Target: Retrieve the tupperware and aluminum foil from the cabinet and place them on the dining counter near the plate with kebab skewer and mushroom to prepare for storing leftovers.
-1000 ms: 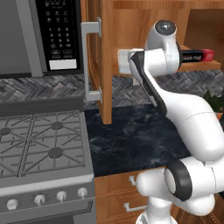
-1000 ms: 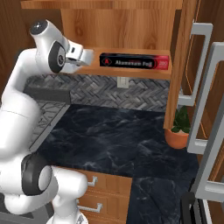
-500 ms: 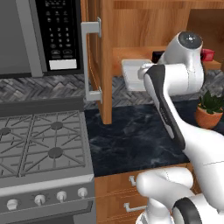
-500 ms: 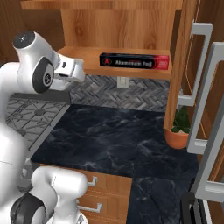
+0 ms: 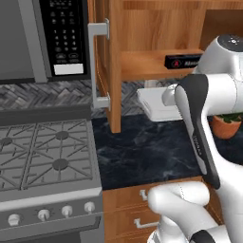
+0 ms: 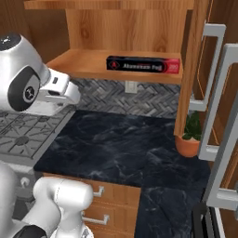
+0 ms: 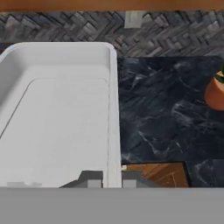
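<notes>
Above the dark counter [image 6: 121, 144], my gripper [image 7: 112, 177] seems clamped on the tupperware [image 7: 57, 113] rim; I'd carry it level.

White tupperware [image 7: 57, 113]; black-red foil box [image 6: 143, 64]; orange pot [image 6: 188, 145]; dark marbled counter [image 6: 125, 144].
</notes>
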Available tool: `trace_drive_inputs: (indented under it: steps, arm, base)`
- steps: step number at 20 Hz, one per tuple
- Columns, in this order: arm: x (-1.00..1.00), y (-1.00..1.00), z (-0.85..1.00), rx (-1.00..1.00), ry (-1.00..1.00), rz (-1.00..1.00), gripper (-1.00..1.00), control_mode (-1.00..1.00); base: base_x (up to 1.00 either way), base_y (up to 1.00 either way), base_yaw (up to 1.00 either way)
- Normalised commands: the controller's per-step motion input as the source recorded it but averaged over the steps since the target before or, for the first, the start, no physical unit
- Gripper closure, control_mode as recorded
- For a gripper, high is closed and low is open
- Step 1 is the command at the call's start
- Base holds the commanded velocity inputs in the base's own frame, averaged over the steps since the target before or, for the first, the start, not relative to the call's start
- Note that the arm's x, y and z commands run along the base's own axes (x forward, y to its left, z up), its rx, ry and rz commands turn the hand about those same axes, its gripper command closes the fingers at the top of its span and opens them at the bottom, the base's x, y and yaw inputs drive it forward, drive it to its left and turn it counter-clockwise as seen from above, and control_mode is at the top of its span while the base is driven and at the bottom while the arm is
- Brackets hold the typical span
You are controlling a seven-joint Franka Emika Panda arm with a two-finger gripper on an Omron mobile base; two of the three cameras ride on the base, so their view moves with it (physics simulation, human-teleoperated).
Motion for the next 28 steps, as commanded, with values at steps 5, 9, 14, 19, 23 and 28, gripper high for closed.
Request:
trace_drive_inputs:
  steps: [5,9,14,19,23,28]
  arm:
    - [0.00,0.00,0.00,0.00,0.00,0.00,1.00,1.00]
    - [0.00,0.00,0.00,0.00,0.00,0.00,1.00,1.00]
    - [0.00,0.00,0.00,0.00,0.00,0.00,1.00,1.00]
    - [0.00,0.00,0.00,0.00,0.00,0.00,1.00,1.00]
    - [0.00,0.00,0.00,0.00,0.00,0.00,1.00,1.00]
    - [0.00,0.00,0.00,0.00,0.00,0.00,1.00,1.00]
  base:
    - [-0.96,0.01,0.13]
    - [-1.00,0.19,0.36]
    - [-0.85,0.55,0.63]
    - [-0.37,0.74,0.83]
    - [-0.27,0.72,0.87]
    - [-0.21,0.71,0.87]
